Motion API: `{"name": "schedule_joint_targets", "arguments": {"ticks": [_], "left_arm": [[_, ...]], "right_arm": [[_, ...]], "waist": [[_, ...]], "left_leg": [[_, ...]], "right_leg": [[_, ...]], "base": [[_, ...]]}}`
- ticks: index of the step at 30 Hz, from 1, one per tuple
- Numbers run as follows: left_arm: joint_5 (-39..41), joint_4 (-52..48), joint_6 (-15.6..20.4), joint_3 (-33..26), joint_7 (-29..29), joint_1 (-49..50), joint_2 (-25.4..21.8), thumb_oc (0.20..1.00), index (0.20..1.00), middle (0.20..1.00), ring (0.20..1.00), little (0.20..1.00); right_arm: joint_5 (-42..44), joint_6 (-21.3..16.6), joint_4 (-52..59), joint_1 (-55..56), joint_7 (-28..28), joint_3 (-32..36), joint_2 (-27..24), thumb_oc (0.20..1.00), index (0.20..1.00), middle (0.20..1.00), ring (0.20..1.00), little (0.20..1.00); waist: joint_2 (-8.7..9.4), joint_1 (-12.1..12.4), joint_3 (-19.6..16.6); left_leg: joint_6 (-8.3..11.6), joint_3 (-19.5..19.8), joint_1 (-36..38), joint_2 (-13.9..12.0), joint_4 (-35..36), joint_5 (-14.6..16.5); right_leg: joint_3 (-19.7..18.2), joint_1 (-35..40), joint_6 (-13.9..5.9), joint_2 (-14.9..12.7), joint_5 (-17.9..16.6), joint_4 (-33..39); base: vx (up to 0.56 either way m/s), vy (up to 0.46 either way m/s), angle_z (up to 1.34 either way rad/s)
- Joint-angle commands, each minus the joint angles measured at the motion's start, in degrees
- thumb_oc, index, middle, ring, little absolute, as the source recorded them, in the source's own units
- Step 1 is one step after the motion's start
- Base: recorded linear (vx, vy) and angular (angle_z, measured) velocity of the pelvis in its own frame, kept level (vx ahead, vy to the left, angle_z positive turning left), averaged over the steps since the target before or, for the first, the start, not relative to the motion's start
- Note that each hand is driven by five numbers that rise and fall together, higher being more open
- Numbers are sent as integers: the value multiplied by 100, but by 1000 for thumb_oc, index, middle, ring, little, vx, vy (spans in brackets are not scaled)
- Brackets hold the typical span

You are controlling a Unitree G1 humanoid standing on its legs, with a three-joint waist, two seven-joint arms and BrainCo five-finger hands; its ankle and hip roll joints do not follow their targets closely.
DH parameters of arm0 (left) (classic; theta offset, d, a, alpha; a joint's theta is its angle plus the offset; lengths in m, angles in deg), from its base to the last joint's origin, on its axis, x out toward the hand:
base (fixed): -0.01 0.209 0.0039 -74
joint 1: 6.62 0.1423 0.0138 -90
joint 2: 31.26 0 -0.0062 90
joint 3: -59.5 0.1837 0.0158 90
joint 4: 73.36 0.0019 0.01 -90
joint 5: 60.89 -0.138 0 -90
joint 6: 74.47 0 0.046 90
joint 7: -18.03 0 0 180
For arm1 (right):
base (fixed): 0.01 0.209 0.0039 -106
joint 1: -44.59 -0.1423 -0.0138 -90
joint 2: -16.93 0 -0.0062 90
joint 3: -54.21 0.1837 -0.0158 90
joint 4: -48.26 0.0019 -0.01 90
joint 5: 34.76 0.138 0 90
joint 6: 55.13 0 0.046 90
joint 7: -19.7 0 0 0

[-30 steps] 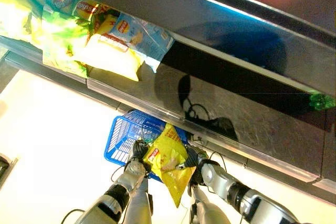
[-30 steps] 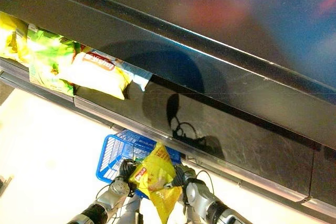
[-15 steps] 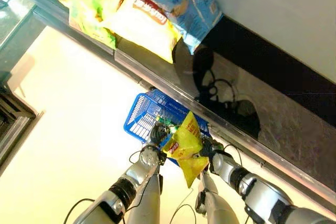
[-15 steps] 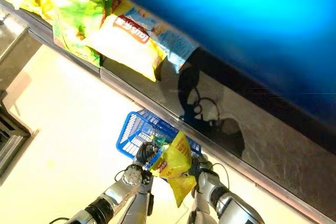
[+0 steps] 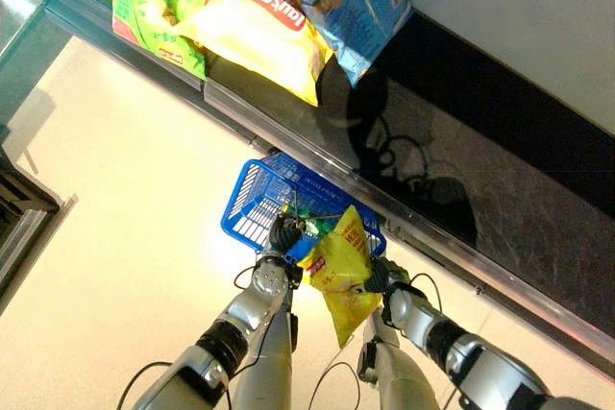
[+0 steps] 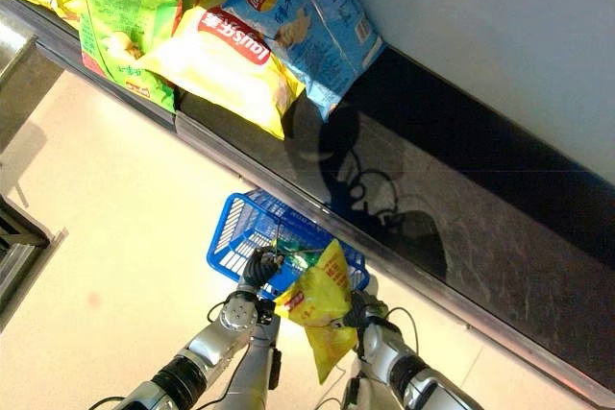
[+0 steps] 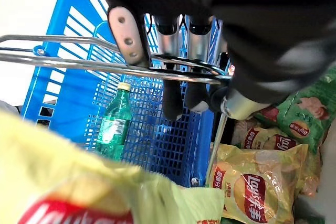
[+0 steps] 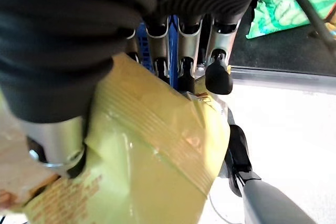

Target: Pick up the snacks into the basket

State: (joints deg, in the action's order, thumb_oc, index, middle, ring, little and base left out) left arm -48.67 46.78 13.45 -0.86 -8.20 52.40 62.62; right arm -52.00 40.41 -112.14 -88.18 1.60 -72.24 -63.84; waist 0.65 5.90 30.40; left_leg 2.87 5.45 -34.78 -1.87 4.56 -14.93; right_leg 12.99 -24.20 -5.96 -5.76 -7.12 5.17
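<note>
My right hand (image 8: pixel 173 51) shows at the right edge of the yellow chip bag (image 8: pixel 152 161). That bag's a blurry smear across my left wrist view, covering some of the basket (image 7: pixel 63 93).

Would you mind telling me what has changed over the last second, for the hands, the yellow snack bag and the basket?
The camera has shifted and the right hand has moved lower. The right hand still grips the yellow snack bag just above the blue basket, not yet released. The left hand stays curled round the basket handle. The green bottle lies in the basket, and the shelf snacks are unmoved.
</note>
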Motion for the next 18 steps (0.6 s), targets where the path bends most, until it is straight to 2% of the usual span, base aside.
{"name": "schedule_joint_targets", "arguments": {"ticks": [1, 7, 13, 18], "left_arm": [[306, -765, 605, 181, 64, -825, 568, 200, 200, 200, 200, 200], [436, -1265, 675, 568, 192, -879, 771, 200, 200, 200, 200, 200], [449, -1680, 691, 752, 265, -924, 845, 200, 200, 200, 200, 200], [587, -1969, 726, 870, 237, -975, 882, 200, 200, 200, 200, 200]], "right_arm": [[371, -62, 46, -719, -185, 179, -60, 200, 200, 200, 200, 200], [489, -97, -183, -1505, -193, 118, -90, 200, 200, 200, 200, 200], [628, -212, -118, -1669, -322, 176, -180, 200, 200, 200, 200, 200], [1193, -272, -243, -1868, -570, 649, -156, 200, 200, 200, 200, 200]], "waist": [[-232, 180, -61], [-406, 448, -61], [-507, 627, -61], [-668, 807, -61]], "left_leg": [[286, -295, -60, 77, 35, 256], [287, -185, -373, 164, 31, 222], [307, -45, -648, 242, 30, 193], [288, 9, -813, 330, 17, 191]], "right_leg": [[-227, -488, -393, -419, -192, -336], [-39, -649, -422, -474, -220, -299], [165, -746, -464, -533, -225, -259], [286, -827, -501, -599, -242, -250]], "base": [[0, 0, 0], [10, 11, 7], [30, 5, 20], [27, 35, 13]]}}
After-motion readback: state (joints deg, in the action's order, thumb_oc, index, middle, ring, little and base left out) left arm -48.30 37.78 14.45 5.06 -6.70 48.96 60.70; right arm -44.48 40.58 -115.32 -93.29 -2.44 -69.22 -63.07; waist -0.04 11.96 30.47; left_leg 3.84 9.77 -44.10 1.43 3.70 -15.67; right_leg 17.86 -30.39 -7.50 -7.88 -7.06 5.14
